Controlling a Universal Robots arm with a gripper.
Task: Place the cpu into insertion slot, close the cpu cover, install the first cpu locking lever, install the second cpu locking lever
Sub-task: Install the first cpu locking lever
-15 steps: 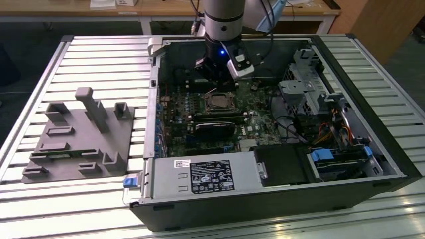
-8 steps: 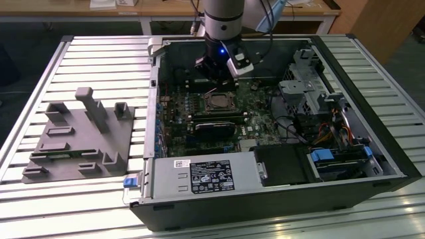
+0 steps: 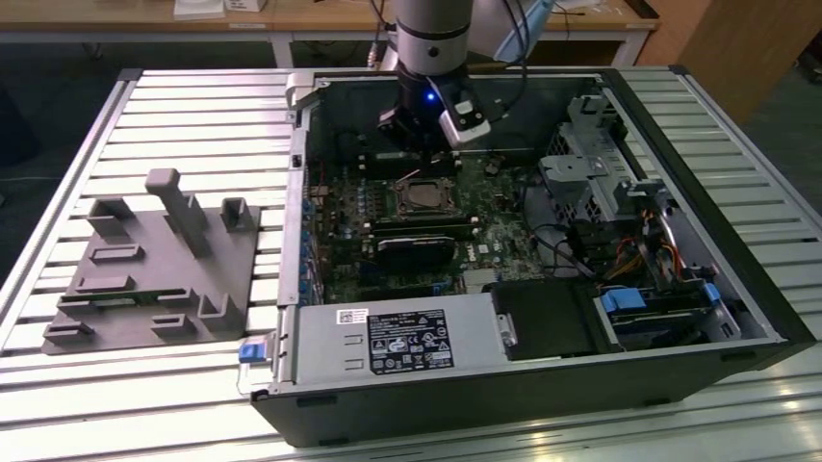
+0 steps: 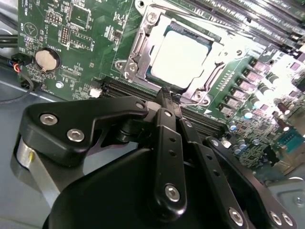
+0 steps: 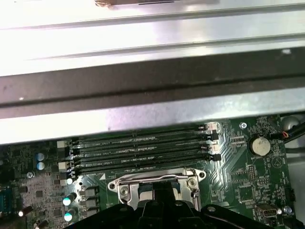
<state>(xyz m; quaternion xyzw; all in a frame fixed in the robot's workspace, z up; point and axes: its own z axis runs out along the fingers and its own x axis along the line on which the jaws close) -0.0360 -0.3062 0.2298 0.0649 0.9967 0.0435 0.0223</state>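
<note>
Second wrist view showed the end effector [image 4: 164,94] with fingers pressed together, seemingly empty, tip just beside the slot [image 4: 127,67]; the cpu [image 4: 183,57] lay seated directly beyond

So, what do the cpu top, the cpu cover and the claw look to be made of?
The cpu: bare metal top, pale silvery, smooth dull sheen. The cpu cover: seemingly thin stamped metal, bright silver, glinting along its edges. The claw: matte black, coated metal or hard plastic, I cannot tell which; shiny screw heads.
</note>
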